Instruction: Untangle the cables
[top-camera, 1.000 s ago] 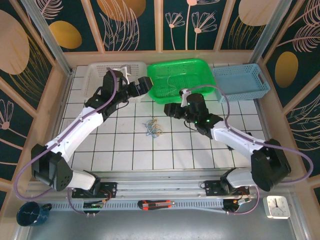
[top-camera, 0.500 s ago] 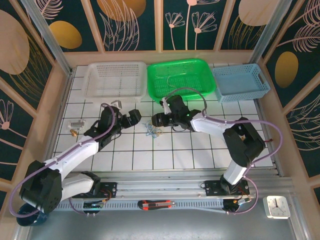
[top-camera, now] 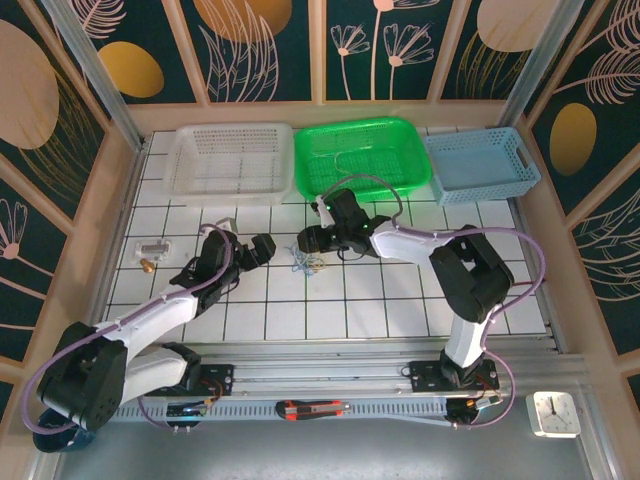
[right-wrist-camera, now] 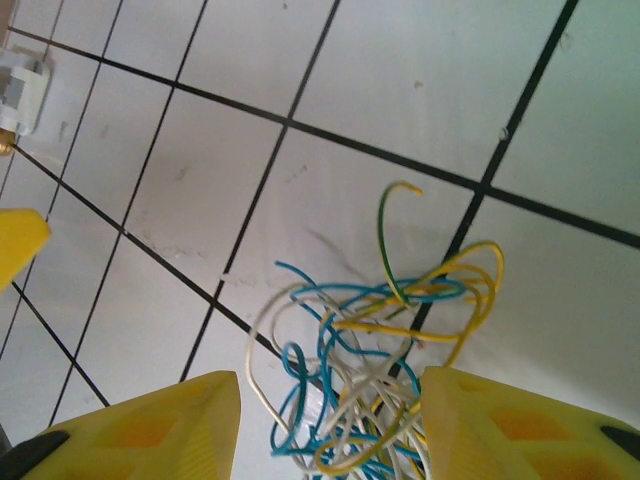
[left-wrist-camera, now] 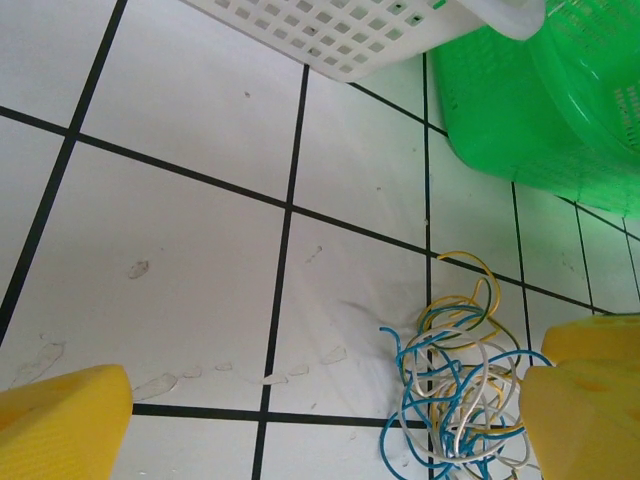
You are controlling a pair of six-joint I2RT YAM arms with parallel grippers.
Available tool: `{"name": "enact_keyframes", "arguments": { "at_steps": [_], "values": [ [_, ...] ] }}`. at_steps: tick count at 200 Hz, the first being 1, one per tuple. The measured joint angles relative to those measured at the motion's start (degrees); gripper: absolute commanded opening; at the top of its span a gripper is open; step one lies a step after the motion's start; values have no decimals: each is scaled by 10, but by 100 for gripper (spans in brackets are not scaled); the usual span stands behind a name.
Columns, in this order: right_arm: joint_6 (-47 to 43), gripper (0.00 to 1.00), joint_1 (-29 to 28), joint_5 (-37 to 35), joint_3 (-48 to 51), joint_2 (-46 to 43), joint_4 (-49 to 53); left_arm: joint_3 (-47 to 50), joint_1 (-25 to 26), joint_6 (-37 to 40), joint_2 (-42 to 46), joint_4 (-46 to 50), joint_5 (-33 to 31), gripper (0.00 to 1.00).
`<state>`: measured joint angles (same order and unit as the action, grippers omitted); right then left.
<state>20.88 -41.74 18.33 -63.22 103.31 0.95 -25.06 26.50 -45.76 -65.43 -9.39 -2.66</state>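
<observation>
The cables (top-camera: 305, 261) lie as one small tangled clump of thin blue, pale yellow and whitish strands, with one green-yellow end, on the white tiles at mid-table. My right gripper (top-camera: 309, 243) hangs low over the clump. In the right wrist view it (right-wrist-camera: 330, 430) is open, its yellow fingers (right-wrist-camera: 150, 430) on either side of the cables (right-wrist-camera: 385, 370). My left gripper (top-camera: 264, 248) sits just left of the clump. It (left-wrist-camera: 330, 420) is open, and the cables (left-wrist-camera: 460, 390) lie beside its right finger (left-wrist-camera: 590, 400), nothing gripped.
A white basket (top-camera: 232, 160), a green basket (top-camera: 362, 155) and a blue basket (top-camera: 480, 165) line the back. A small clear part (top-camera: 152, 247) and a brass piece (top-camera: 147, 265) lie at the left. Thick purple arm cables loop above the right arm.
The left arm has swung down from the baskets to the tiles left of the clump. The right gripper has moved left and come down over the clump. The clump has stayed put.
</observation>
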Motion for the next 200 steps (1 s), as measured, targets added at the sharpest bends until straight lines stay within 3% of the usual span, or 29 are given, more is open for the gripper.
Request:
{"name": "enact_keyframes", "arguments": {
  "at_steps": [62,78,110,165,200],
  "values": [
    [0,41,0,11,-26,24,7,5,0,0,-5,-24,3,99],
    [0,35,0,15,-32,33,10,5,0,3,-11,-31,7,99],
    [-4,0,0,21,-36,38,16,2,0,16,-28,-41,21,99],
    [-9,0,0,30,-33,30,18,-10,-2,38,-33,-43,37,99],
    [13,0,0,31,6,-78,-2,-10,-2,57,-25,-45,73,99]
  ]
}}
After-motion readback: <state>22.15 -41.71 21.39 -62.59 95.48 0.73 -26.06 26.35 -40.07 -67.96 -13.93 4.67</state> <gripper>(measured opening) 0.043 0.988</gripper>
